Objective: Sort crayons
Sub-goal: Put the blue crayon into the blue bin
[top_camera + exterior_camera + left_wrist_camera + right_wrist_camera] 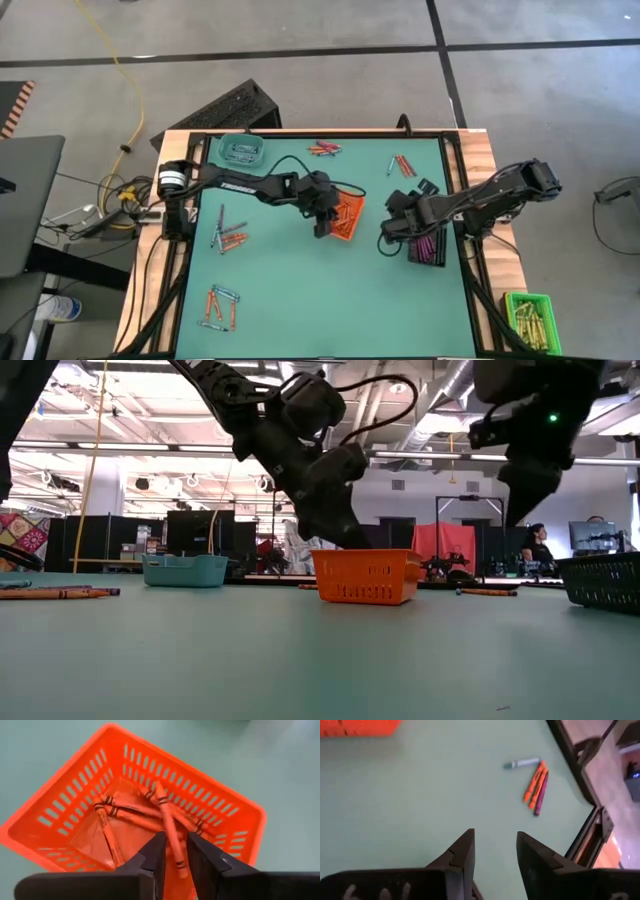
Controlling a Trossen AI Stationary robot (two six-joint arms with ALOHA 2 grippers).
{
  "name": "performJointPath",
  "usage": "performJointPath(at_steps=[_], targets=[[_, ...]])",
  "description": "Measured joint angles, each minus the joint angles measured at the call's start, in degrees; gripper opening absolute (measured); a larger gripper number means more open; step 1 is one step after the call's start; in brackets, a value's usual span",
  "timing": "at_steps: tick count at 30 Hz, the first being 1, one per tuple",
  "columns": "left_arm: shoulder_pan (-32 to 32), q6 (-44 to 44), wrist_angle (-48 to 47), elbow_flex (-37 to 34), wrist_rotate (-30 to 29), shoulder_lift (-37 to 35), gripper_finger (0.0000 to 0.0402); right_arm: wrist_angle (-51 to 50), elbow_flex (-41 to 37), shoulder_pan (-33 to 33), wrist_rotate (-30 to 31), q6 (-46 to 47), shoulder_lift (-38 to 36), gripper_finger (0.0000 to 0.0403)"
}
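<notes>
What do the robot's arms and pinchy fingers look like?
Both arms are dark, almost black, built from chunky jointed pieces. The left arm has white lettering along it, a silvery band near its base, and a thin black cable looping above it. The left gripper and right gripper each have two flat, dark, wedge-shaped fingers. In the low view a small green light glows on one arm.

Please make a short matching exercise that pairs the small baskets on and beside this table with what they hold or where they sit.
Things:
1. orange basket
2. teal basket
3. black basket
4. green basket

Descriptions:
A. holds purple-pink crayons, beside the right gripper
B. at the table's far edge, on the left arm's side
C. holds yellow-olive sticks, off the green mat
D. holds orange crayons, under the left gripper

Pairs: 1-D, 2-B, 3-A, 4-C
</notes>
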Motion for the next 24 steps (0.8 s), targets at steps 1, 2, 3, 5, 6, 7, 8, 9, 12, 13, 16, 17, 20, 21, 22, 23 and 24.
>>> performJointPath(at_steps=[1,2,3,5,6,7,8,9,12,13,16,17,20,21,22,23,24], targets=[[0.07,-0.39,0.21,0.00,0.35,0.00,0.0068,0.08,-0.41,0.01,-0.05,0.16,0.00,0.0136],[0.09,-0.60,0.25,0.00,0.77,0.00,0.0070,0.40,-0.79,0.02,-0.06,0.19,-0.06,0.0136],[0.10,-0.63,0.21,0.00,1.29,0.00,0.0072,0.52,-1.09,0.00,-0.09,0.35,-0.12,0.0136],[0.11,-0.56,0.28,0.00,1.71,0.00,0.0077,0.47,-1.50,-0.04,0.20,1.06,-0.20,0.0136],[0.07,-0.05,0.43,0.00,1.79,0.00,0.0080,0.49,-1.76,-0.04,0.44,1.18,-0.31,0.0136],[-0.01,0.66,0.66,0.00,2.33,-0.07,0.0082,0.39,-1.91,-0.10,0.83,1.21,-0.49,0.0136],[-0.08,1.27,0.67,0.00,3.04,-0.27,0.0084,0.37,-1.95,-0.31,1.07,1.21,-0.62,0.0136],[-0.20,1.96,0.67,0.00,3.54,-0.54,0.0086,0.49,-1.95,-0.52,1.09,1.22,-0.67,0.0136],[-0.98,4.23,0.13,0.73,5.30,-1.56,0.0088,0.45,-1.95,-1.85,0.89,1.23,-0.66,0.0136],[-1.37,4.83,0.14,0.74,5.89,-2.03,0.0088,0.47,-1.94,-2.45,0.56,1.22,-0.68,0.0136],[-3.02,7.00,-0.16,0.74,6.14,-3.24,0.0089,0.75,-1.93,-4.54,-1.11,-0.39,-0.66,0.0136],[-3.63,7.93,-0.56,0.74,6.14,-3.59,0.0089,0.80,-1.93,-5.29,-1.41,-1.13,-0.66,0.0136],[-5.79,11.28,-1.77,0.76,6.11,-4.59,0.0089,1.23,-1.93,-7.48,-1.77,-3.64,-0.66,0.0136],[-6.60,12.65,-2.38,0.74,6.14,-4.88,0.0089,1.59,-1.93,-8.37,-1.77,-4.66,-0.66,0.0136],[-7.51,14.25,-3.04,0.76,6.12,-5.07,0.0089,2.14,-1.93,-9.25,-1.80,-5.69,-0.66,0.0136],[-8.40,15.92,-3.89,0.75,6.06,-5.16,0.0089,2.76,-1.93,-10.16,-1.82,-6.88,-0.66,0.0136],[-9.34,17.24,-4.52,0.76,5.73,-5.18,0.0089,3.52,-1.93,-11.14,-1.82,-8.05,-0.66,0.0136]])
